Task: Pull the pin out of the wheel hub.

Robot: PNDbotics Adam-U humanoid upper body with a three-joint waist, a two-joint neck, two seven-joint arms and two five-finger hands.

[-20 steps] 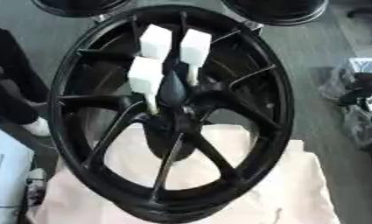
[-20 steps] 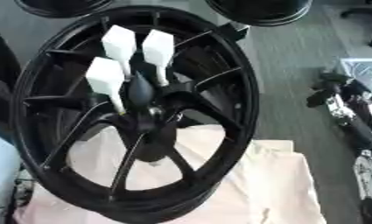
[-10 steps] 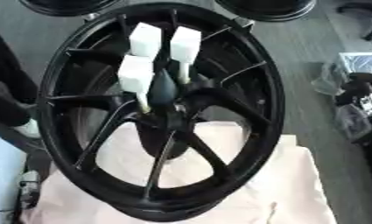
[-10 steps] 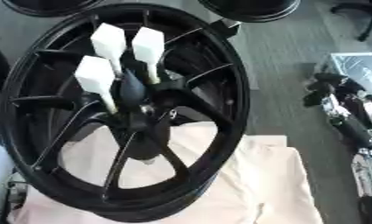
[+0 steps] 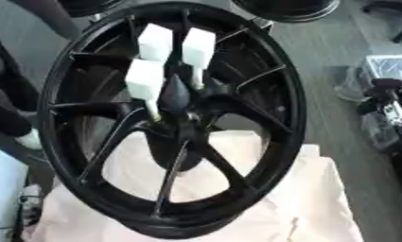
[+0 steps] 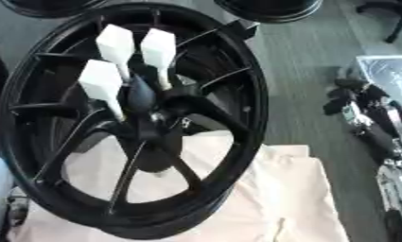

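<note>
A large black spoked wheel hub (image 5: 175,120) stands tilted on a cream cloth (image 5: 311,198). Three white pins with block-shaped heads stick out around its centre cone (image 5: 174,94): one at the upper left (image 5: 155,42), one at the upper right (image 5: 197,49), one lower left (image 5: 145,82). Each has a thin pale shaft running down into the hub. Neither of my hands shows in either view.
Other black wheels (image 5: 286,8) lie on the grey floor beyond the hub. At the right edge lies dark and silver gear (image 6: 369,118) near a pale tray (image 5: 390,66). A dark shape (image 5: 9,108) stands at the left edge.
The whole picture has shifted, so the camera has moved; the hub now sits a little more to the left. The three pins stay in place in the hub.
</note>
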